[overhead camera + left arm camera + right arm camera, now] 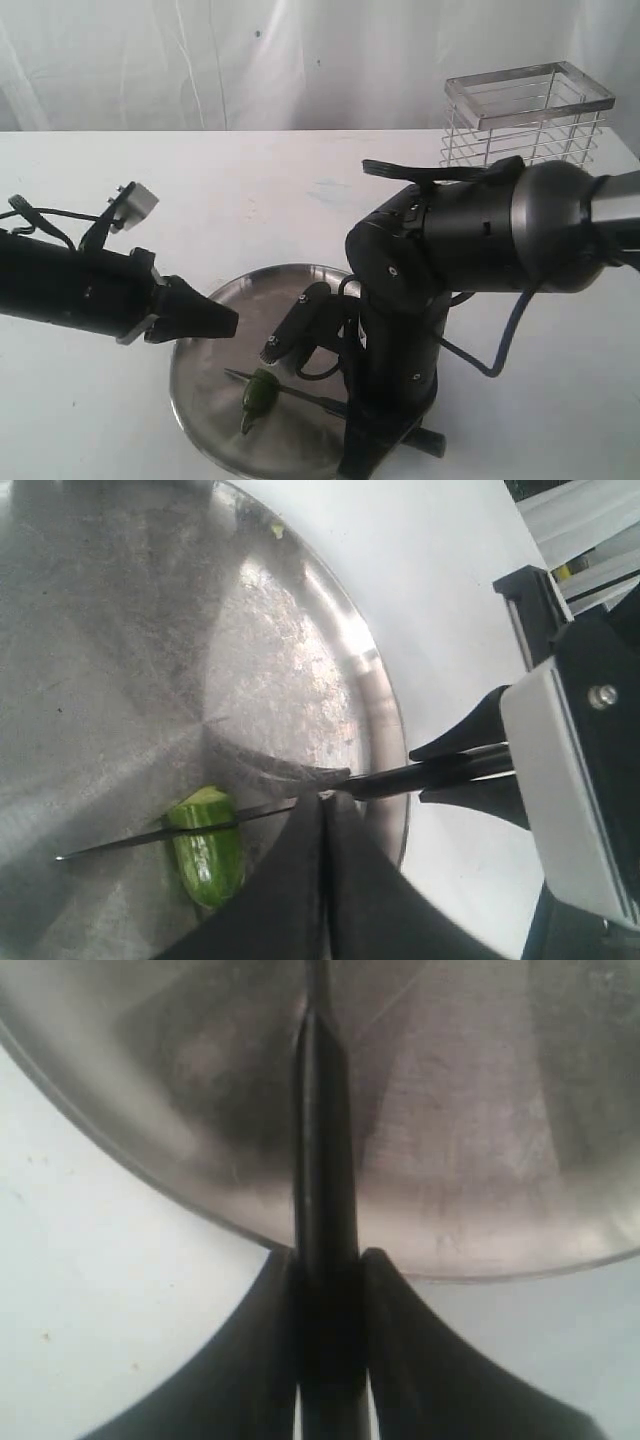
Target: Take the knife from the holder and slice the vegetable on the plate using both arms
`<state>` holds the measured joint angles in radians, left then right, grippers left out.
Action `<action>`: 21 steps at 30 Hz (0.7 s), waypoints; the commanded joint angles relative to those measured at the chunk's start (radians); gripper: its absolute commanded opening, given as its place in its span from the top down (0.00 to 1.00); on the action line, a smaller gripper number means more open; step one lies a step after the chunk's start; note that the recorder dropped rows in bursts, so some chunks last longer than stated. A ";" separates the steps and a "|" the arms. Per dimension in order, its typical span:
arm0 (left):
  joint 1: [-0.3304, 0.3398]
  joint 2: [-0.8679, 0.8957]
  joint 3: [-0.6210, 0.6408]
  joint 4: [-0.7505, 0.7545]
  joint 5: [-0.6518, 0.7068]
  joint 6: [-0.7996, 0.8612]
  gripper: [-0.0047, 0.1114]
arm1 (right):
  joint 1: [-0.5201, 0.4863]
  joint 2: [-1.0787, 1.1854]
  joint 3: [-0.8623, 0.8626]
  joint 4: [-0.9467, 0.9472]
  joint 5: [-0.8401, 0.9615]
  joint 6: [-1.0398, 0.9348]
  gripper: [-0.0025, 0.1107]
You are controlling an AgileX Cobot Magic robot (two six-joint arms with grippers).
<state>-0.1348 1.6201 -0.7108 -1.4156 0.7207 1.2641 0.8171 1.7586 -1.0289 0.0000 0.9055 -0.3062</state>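
Observation:
The steel plate [200,385] sits at the table's front centre. On it lies the small green vegetable [258,393], also seen in the left wrist view [207,850]. The knife [300,396] has its thin dark blade [130,839] laid across the vegetable's upper end. My right gripper [328,1258] is shut on the knife's black handle [325,1160], just outside the plate's rim [480,1260]. My left gripper [232,320] is shut and empty, and it hovers over the plate's left side, apart from the vegetable. Its tips [327,802] show near the blade's base. The wire holder [525,115] stands at the back right.
The right arm's bulky black body [440,250] hangs over the plate's right side. A tiny green scrap [277,528] lies near the plate's rim. White table [250,200] surrounds the plate and a white curtain [200,60] hangs behind.

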 commanded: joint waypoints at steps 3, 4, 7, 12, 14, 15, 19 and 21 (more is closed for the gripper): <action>-0.090 0.036 0.005 -0.071 -0.050 0.049 0.96 | -0.001 -0.001 0.001 0.000 0.004 -0.005 0.98; -0.108 0.040 0.005 -0.072 -0.076 0.049 0.96 | -0.001 -0.001 0.001 0.000 0.004 -0.005 0.98; -0.151 0.048 0.005 -0.075 -0.154 0.049 0.96 | -0.001 -0.001 0.001 0.000 0.001 -0.005 0.98; -0.176 0.074 0.003 -0.087 -0.170 0.045 0.96 | -0.001 -0.001 0.001 0.000 0.001 -0.005 0.98; -0.178 0.091 0.002 -0.087 -0.144 0.045 0.96 | -0.001 -0.001 0.001 0.000 0.001 -0.005 0.98; -0.178 0.101 0.002 -0.097 -0.133 0.059 0.96 | -0.001 -0.001 0.001 0.000 0.001 -0.005 0.98; -0.178 0.117 0.002 -0.127 -0.131 0.080 0.96 | -0.001 -0.001 0.001 0.000 0.001 -0.005 0.98; -0.178 0.117 0.002 -0.149 -0.133 0.093 0.96 | -0.001 -0.001 0.001 0.000 -0.001 -0.005 0.98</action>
<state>-0.3047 1.7369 -0.7108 -1.5230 0.5632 1.3318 0.8171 1.7586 -1.0289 0.0000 0.9055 -0.3062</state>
